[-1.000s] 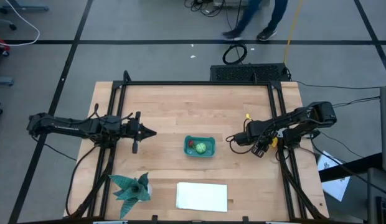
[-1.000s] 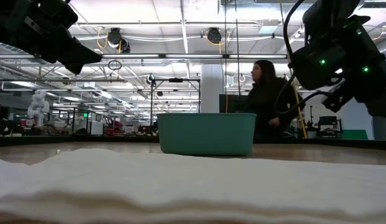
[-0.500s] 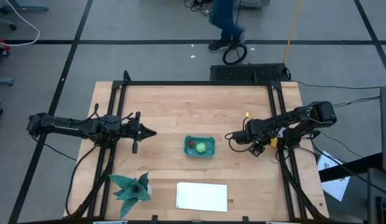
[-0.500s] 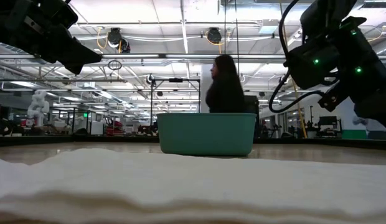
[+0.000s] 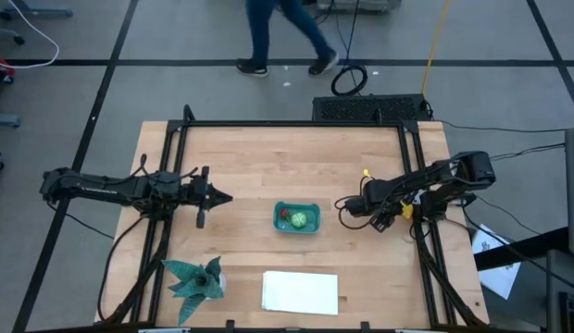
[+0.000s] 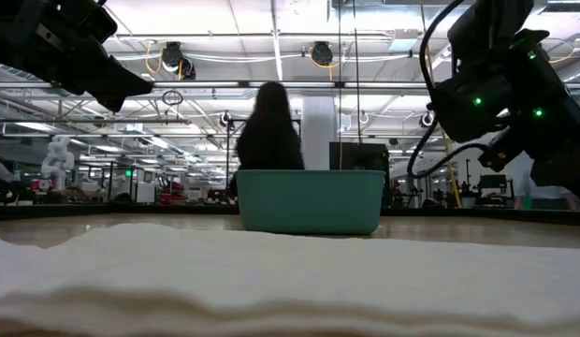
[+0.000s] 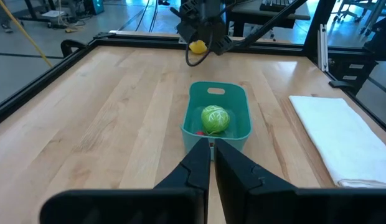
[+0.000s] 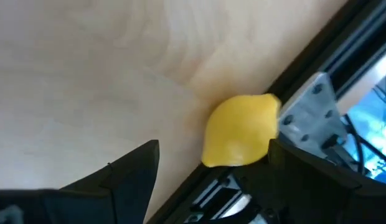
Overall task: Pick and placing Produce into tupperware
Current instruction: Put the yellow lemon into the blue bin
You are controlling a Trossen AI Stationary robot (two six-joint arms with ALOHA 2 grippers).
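Teal plastic marks the tupperware (image 5: pixel 296 218), sitting near the middle of the wooden table (image 5: pixel 268 157). From above we see a red piece (image 5: pixel 284 215) and a light green round piece (image 5: pixel 300 220) inside it. The low view shows only the tub's wall, nothing of its contents, with a person (image 6: pixel 268 131) standing in the room behind.

Our left gripper (image 5: pixel 213 196) hangs over the table on the tub's left, well apart from it, fingers pressed together, as its wrist view confirms. That same view catches the green piece clearly and only a sliver of the red one.

Our right gripper (image 5: pixel 344 205) sits to the tub's right, near the table's frame rail (image 8: pixel 330 106). Only its wrist view shows the yellow piece (image 8: pixel 240 130) up close: it lies on the wood against the rail, between the spread fingers (image 8: pixel 124 171), one of which seems to touch it.

A spiky teal star-shaped thing (image 5: pixel 196 277) and a flat white rectangle (image 5: pixel 300 291) lie along the table's near edge.
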